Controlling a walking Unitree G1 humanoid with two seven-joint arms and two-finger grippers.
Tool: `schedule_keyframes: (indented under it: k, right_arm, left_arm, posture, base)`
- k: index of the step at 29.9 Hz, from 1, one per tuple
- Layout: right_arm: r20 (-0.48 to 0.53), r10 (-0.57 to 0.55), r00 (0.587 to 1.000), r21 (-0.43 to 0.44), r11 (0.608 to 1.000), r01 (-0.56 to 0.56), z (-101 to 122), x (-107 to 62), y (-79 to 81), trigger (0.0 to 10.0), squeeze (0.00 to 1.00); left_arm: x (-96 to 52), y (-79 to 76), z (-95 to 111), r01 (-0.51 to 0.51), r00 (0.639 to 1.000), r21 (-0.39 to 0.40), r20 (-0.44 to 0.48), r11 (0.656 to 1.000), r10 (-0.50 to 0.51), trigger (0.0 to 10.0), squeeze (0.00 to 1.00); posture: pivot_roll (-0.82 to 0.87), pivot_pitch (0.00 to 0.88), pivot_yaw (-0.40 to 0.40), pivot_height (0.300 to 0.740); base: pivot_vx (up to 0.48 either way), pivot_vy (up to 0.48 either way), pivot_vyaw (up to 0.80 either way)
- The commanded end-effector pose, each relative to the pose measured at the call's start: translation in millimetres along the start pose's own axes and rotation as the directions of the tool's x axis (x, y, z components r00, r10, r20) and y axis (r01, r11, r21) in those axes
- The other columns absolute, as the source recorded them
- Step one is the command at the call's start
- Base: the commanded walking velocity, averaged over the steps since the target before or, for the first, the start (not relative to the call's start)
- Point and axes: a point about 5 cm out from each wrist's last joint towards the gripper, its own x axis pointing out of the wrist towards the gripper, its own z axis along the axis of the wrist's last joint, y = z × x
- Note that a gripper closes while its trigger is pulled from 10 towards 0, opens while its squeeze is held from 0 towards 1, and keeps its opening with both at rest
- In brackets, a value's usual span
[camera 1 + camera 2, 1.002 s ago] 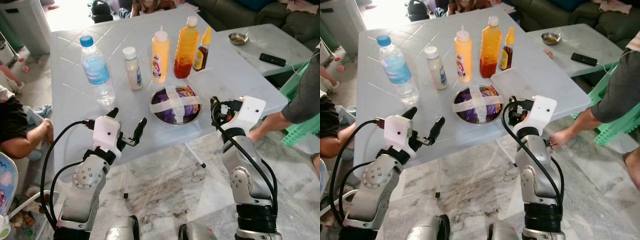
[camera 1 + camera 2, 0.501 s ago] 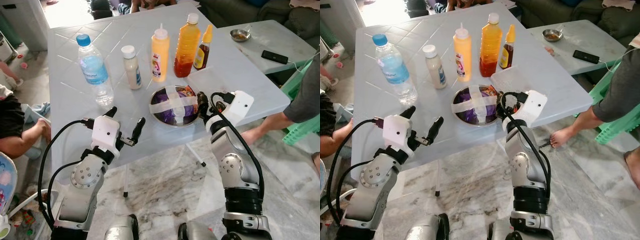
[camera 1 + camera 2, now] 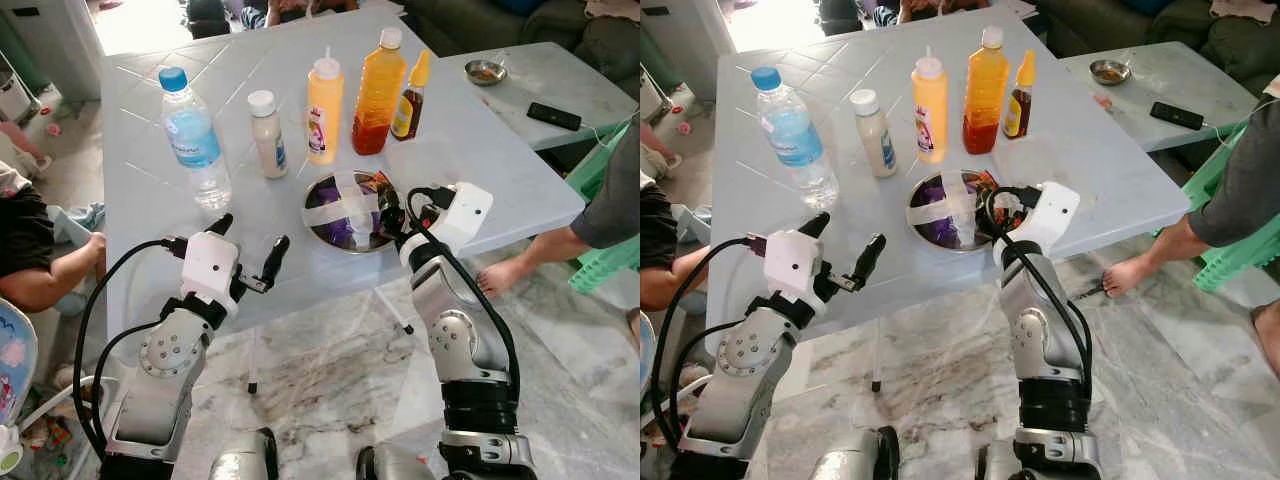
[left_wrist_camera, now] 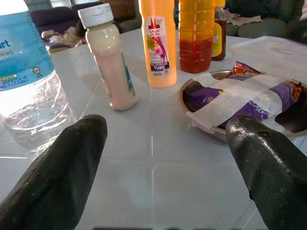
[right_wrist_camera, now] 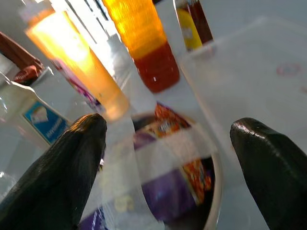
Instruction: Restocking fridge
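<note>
On the pale blue table [image 3: 150,200] stand a water bottle [image 3: 195,140], a small white bottle [image 3: 267,135], a yellow squeeze bottle [image 3: 322,110], a tall orange bottle [image 3: 380,90] and a little brown sauce bottle [image 3: 408,100]. In front of them sits a metal bowl [image 3: 345,210] holding purple snack packets under crossed white tape. My right gripper [image 3: 390,215] is open at the bowl's right rim, fingers [image 5: 62,167] spread over the packets. My left gripper [image 3: 248,245] hovers open over the table's front edge, short of the water bottle [image 4: 29,76] and the bowl [image 4: 230,103].
A clear plastic box [image 4: 268,48] lies right of the bowl. A second table [image 3: 540,80] at the back right carries a small metal dish [image 3: 485,72] and a black handset [image 3: 553,116]. A person's leg [image 3: 510,270] is at the right; another person [image 3: 40,250] sits at the left.
My right gripper has swung in from the table's right edge toward the left and now sits at the bowl's rim. The left arm has held its place.
</note>
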Motion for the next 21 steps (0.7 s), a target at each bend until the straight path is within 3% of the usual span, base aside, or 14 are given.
schedule_keyframes:
  k: [1, 6, 7, 8, 9, 10, 11, 14, 21]
  right_arm:
    - [0.033, 0.018, 0.999, -0.01, 1.0, -0.018, 7.3, -0.2, 4.6, 10.0, 0.76]
    - [0.036, 0.046, 0.998, 0.007, 0.999, -0.047, 9.9, 1.6, 11.8, 10.0, 0.75]
    - [0.033, 0.06, 0.998, 0.011, 0.998, -0.06, 9.4, 2.1, 14.9, 10.0, 0.71]
    - [0.029, 0.067, 0.997, 0.013, 0.998, -0.067, 8.4, 2.2, 16.5, 10.0, 0.57]
    - [0.018, 0.075, 0.997, 0.02, 0.997, -0.075, 6.2, 2.3, 18.3, 10.0, 0.57]
    - [-0.007, 0.087, 0.996, 0.041, 0.995, -0.086, 1.1, 2.1, 21.2, 10.0, 0.36]
    - [-0.019, 0.09, 0.996, 0.052, 0.995, -0.089, -1.1, 1.9, 22.1, 10.0, 0.36]
    - [-0.062, 0.122, 0.991, 0.081, 0.99, -0.117, -10.8, -3.0, 25.1, 10.0, 0.0]
    - [-0.086, 0.152, 0.985, 0.071, 0.987, -0.147, -13.6, -11.1, 20.2, 10.0, 0.0]
  left_arm:
    - [0.1, -1.5, 3.1, 0.011, 1.0, 0.014, 0.014, 1.0, -0.011, 10.0, 0.0]
    - [0.8, -1.8, 3.2, 0.01, 1.0, 0.014, 0.015, 1.0, -0.01, 10.0, 0.0]
    - [1.1, -1.9, 3.2, 0.01, 1.0, 0.014, 0.016, 1.0, -0.011, 10.0, 0.0]
    - [1.2, -2.0, 3.2, 0.011, 1.0, 0.014, 0.016, 1.0, -0.011, 10.0, 0.0]
    - [1.3, -1.9, 3.1, 0.011, 1.0, 0.015, 0.016, 1.0, -0.012, 10.0, 0.0]
    - [1.3, -1.7, 3.2, 0.012, 1.0, 0.017, 0.017, 1.0, -0.012, 10.0, 0.0]
    - [1.3, -1.6, 3.3, 0.012, 1.0, 0.017, 0.017, 1.0, -0.012, 10.0, 0.0]
    - [0.0, -0.8, 3.2, 0.011, 1.0, 0.017, 0.017, 1.0, -0.011, 10.0, 0.0]
    - [-1.2, -2.1, 2.3, 0.015, 1.0, 0.012, 0.016, 1.0, -0.015, 10.0, 0.0]
  posture:
    - [0.03, 0.127, 0.014, 0.74]
    - [0.03, 0.126, 0.014, 0.74]
    - [0.03, 0.126, 0.014, 0.74]
    - [0.03, 0.125, 0.014, 0.74]
    - [0.03, 0.124, 0.013, 0.74]
    - [0.03, 0.124, 0.013, 0.74]
    - [0.03, 0.125, 0.013, 0.74]
    - [0.04, 0.124, 0.011, 0.74]
    - [0.03, 0.125, 0.011, 0.74]
  base:
    - [0.0, 0.0, 0.0]
    - [0.0, 0.0, 0.0]
    - [0.0, 0.0, 0.0]
    - [0.0, 0.0, 0.0]
    - [0.0, 0.0, 0.0]
    - [0.0, 0.0, 0.0]
    - [0.0, 0.0, 0.0]
    - [0.0, 0.0, 0.0]
    - [0.0, 0.0, 0.0]
